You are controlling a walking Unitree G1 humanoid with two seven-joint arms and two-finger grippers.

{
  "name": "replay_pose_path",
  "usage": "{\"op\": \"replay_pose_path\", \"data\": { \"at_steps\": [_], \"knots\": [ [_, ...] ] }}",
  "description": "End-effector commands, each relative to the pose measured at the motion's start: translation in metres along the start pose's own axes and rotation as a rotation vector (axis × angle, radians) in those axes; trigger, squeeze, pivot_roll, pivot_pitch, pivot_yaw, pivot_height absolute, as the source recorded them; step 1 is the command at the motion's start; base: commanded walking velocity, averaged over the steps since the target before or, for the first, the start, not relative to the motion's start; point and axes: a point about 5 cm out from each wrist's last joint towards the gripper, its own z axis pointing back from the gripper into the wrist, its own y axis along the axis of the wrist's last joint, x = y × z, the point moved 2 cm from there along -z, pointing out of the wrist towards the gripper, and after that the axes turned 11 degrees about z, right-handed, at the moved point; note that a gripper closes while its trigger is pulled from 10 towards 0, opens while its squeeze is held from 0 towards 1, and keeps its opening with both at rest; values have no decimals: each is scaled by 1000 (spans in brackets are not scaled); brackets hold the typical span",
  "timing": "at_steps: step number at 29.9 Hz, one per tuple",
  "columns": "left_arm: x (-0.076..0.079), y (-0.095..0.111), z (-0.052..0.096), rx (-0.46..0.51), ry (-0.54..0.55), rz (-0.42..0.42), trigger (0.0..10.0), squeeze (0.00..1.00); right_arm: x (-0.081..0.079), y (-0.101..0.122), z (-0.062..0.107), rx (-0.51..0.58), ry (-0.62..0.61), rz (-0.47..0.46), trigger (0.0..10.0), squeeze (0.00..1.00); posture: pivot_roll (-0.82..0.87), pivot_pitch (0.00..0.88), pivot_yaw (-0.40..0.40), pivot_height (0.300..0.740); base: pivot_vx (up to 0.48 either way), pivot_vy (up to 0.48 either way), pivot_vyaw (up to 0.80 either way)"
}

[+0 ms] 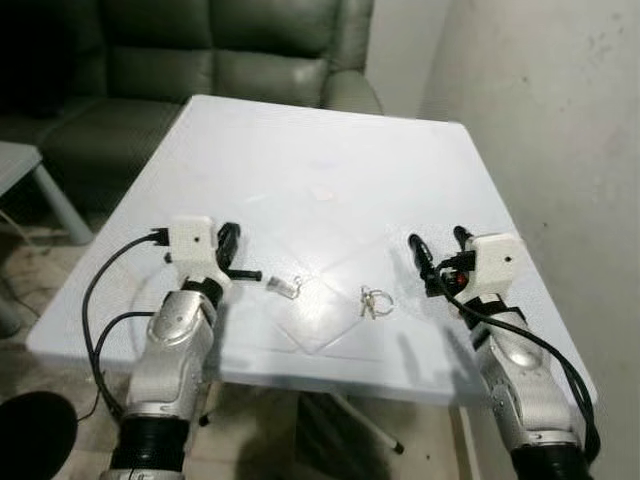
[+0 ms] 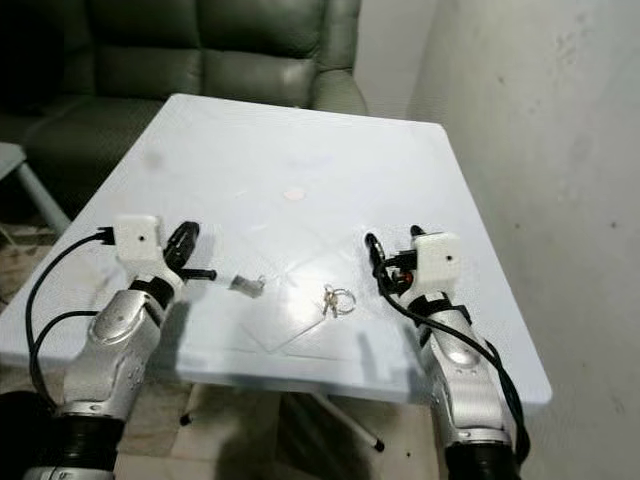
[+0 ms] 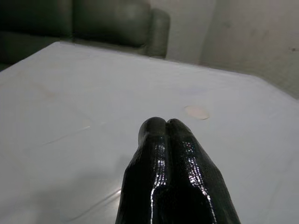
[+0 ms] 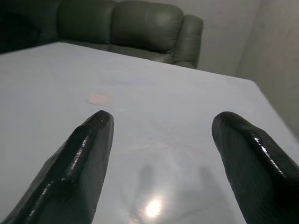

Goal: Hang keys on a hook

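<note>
A white square plastic worktop (image 1: pixel 300 160) takes the middle of the frame, and its surface is glossy, with faint creases like a clear film in the lower centre. A small pale round spot (image 1: pixel 322 193) lies on it near the centre. Behind it, in the upper left of the frame, stands a dark green leather sofa (image 1: pixel 230 50), and a grey-white plaster wall (image 1: pixel 560 130) with small marks closes the right side. At the left edge a corner of a pale grey side table (image 1: pixel 25 170) is cut off by the frame.

A small set of silver keys on a ring (image 1: pixel 375 302) lies flat on the worktop, in the lower centre of the frame, between the two arms and a little nearer to the right one. To its left lies a small transparent plastic hook piece (image 1: pixel 287 287); its form is hard to make out.

The left hand (image 1: pixel 236 258) is in the lower left, over the worktop, and its two black fingers (image 3: pixel 173 182) are pressed together on nothing. The right hand (image 1: pixel 437 252) is in the lower right, its fingers (image 4: pixel 79 172) spread well apart and empty, just beside the keys but not touching them.

Under the worktop a thin metal leg (image 1: pixel 365 428) is partly hidden. No writing can be read on anything
</note>
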Motion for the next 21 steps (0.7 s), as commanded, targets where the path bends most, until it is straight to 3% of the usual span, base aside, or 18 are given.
{"op": "replay_pose_path", "data": {
  "at_steps": [1,5,11,21],
  "knots": [
    [7,-4,5,5,-33,-11,10000,0,8,-4,1,-22,6,52,10000,0,12,53,-71,740,0,0,0],
    [10,-5,9,16,-56,-24,10000,0,10,-2,-2,-22,39,90,10000,0,13,64,-75,740,0,0,0],
    [21,-10,24,35,-111,-21,10000,0,6,0,-9,-13,193,190,10000,0,23,88,-93,740,0,0,0],
    [33,-16,39,28,-124,-37,10000,0,-3,7,-22,-3,319,187,10000,0,41,150,-129,740,0,0,0]
  ]
}}
